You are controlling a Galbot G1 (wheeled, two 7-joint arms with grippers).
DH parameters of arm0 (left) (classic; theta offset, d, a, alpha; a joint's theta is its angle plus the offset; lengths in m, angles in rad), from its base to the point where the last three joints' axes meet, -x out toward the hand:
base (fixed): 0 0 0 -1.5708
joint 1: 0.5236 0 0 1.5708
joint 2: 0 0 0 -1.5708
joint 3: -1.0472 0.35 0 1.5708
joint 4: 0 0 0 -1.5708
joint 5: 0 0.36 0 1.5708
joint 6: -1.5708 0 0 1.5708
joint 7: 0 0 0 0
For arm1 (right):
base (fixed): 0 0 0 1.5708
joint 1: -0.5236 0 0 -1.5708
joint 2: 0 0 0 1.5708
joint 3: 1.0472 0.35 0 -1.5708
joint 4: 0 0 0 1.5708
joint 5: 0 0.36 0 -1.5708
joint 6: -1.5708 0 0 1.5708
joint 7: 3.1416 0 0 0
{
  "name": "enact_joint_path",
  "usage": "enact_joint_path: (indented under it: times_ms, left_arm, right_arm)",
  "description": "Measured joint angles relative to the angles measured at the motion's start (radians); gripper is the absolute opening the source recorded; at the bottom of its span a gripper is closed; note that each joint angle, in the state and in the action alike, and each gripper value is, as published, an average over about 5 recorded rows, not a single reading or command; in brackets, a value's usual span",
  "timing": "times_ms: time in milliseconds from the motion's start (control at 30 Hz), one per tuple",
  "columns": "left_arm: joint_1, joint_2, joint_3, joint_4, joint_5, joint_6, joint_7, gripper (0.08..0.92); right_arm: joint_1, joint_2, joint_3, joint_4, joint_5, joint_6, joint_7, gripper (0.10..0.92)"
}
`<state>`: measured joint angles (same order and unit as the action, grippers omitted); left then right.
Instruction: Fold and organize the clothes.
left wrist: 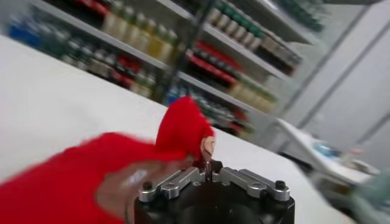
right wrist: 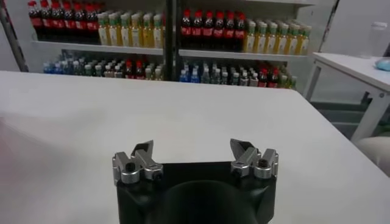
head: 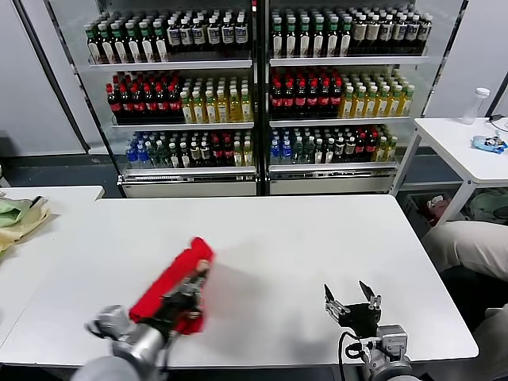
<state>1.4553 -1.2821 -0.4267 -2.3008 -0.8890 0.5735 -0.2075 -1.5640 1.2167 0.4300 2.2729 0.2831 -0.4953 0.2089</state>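
Between the closed jaws of the left gripper (left wrist: pixel 208 172) sits a bunched fold of the one red T-shirt (head: pixel 169 283), pinched tight; in the left wrist view the cloth rises in a rounded hump just past the fingertips and spreads along one side of the gripper body. Seen from the head camera, the left gripper (head: pixel 193 287) is at the near left part of the white table (head: pixel 302 246), its arm reaching up and forward from the near edge with the wrist angled toward the middle of the table. The shirt lies as a long crumpled band running from the gripper diagonally away toward the table's centre, partly draped over the gripper.

At the near right of the table the right gripper (head: pixel 350 298) has its two fingers spread wide with nothing between them, pointing away from the robot above bare tabletop, well apart from the shirt.

Beyond the table stand two glass-fronted coolers (head: pixel 258 95) packed with bottles. One pale green and yellow cloth (head: pixel 17 216) lies on a second table at far left.
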Motion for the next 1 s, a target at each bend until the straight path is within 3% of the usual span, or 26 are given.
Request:
enact_joint_path:
  times_ms: [200,433,767,1000]
  left_arm:
    - [-0.081,-0.049,0.082,-0.001,0.044,-0.027,0.003,0.289]
    - [-0.131,0.027,-0.003,-0.006,0.084,-0.082,0.040,0.488]
    - [-0.074,0.095,-0.103,0.003,0.216,-0.168,0.090,0.773]
    - [-0.036,0.105,-0.130,0.020,0.306,-0.208,0.103,0.822]
  right_arm:
    - [0.001,-0.007,0.001,0.007,-0.001,0.000,-0.002,0.823]
    - [0.022,0.001,-0.013,-0.005,0.000,-0.002,-0.003,0.823]
    - [0.086,0.014,-0.062,-0.059,0.065,-0.003,0.017,0.823]
    - [0.143,0.033,-0.139,-0.124,0.181,-0.032,0.048,0.823]
